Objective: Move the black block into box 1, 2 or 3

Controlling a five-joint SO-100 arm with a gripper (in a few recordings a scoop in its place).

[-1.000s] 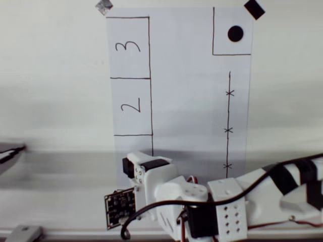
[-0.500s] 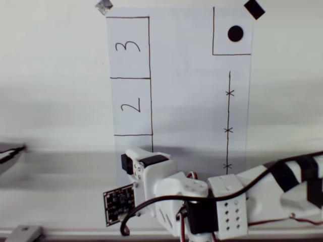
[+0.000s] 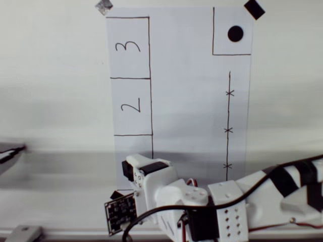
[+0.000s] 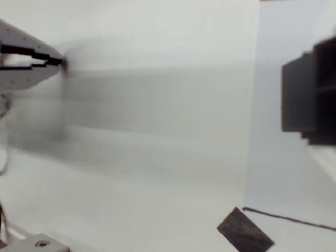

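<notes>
Item: hand [image 3: 140,172], hovering over the near left end of the paper [image 3: 192,101] on the worktop [image 3: 55,101]; whether it is clenched or released cannot be told.
Item: black block [image 4: 300,94], probably the blurred dark shape showing at the right edge of the wrist view, above the paper.
Containers: box 2 [image 3: 132,107] and box 3 [image 3: 128,48] are lying empty; box 1 [image 3: 132,143] is sitting mostly hidden under the hand.
Risk: the block is likely riding near the paper's edge and its tape square [image 4: 245,231], so an early release risks landing it across box 1's outline or off the paper.
</notes>
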